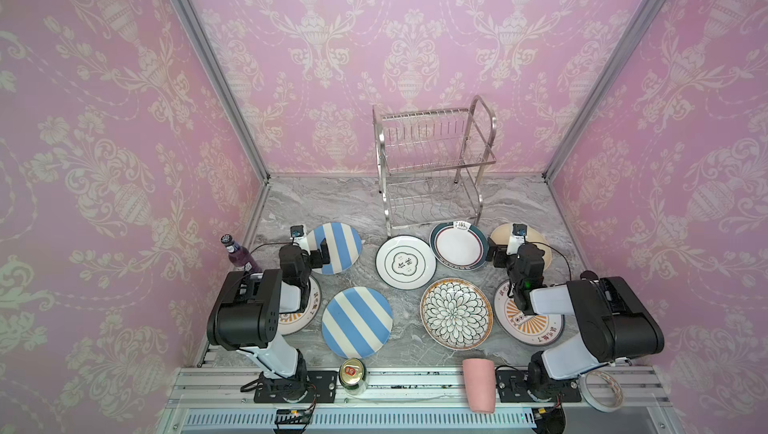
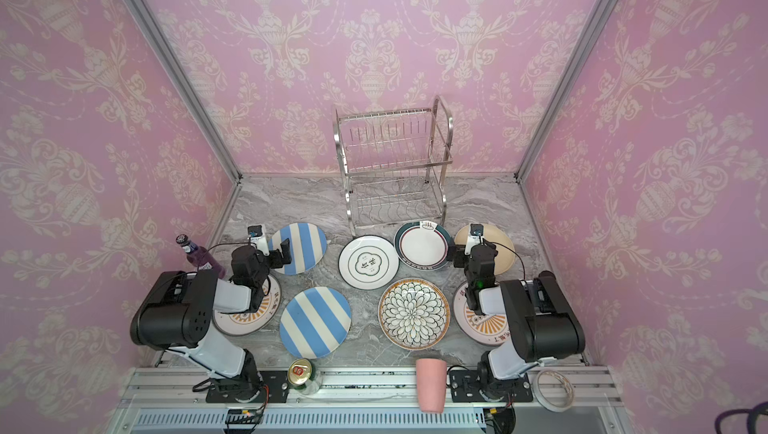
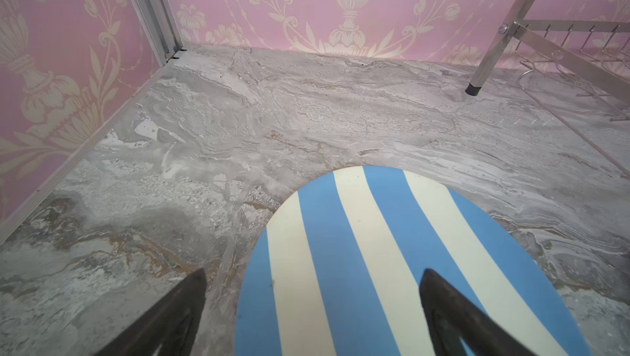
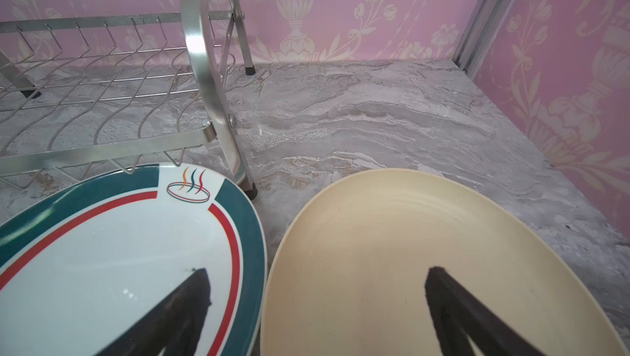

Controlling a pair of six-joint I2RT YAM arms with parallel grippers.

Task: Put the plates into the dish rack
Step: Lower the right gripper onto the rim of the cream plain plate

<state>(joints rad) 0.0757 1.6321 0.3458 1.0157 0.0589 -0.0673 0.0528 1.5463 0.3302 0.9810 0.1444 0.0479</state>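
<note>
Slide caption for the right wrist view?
Open right hand above the teal-rimmed plate and cream plate, dish rack just beyond.

Blue-white striped plate [image 3: 375,252], cream plate [image 4: 392,235], teal-rimmed plate [image 4: 119,252], pink wallpaper [image 1: 104,120]

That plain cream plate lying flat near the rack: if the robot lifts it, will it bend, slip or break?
Likely stiff: the plain cream plate looks like hard moulded tableware. Its smooth face suggests it might slip in a pinch. Lying flat on the marble-look tabletop, it probably won't roll, though a drop could chip it.
</note>
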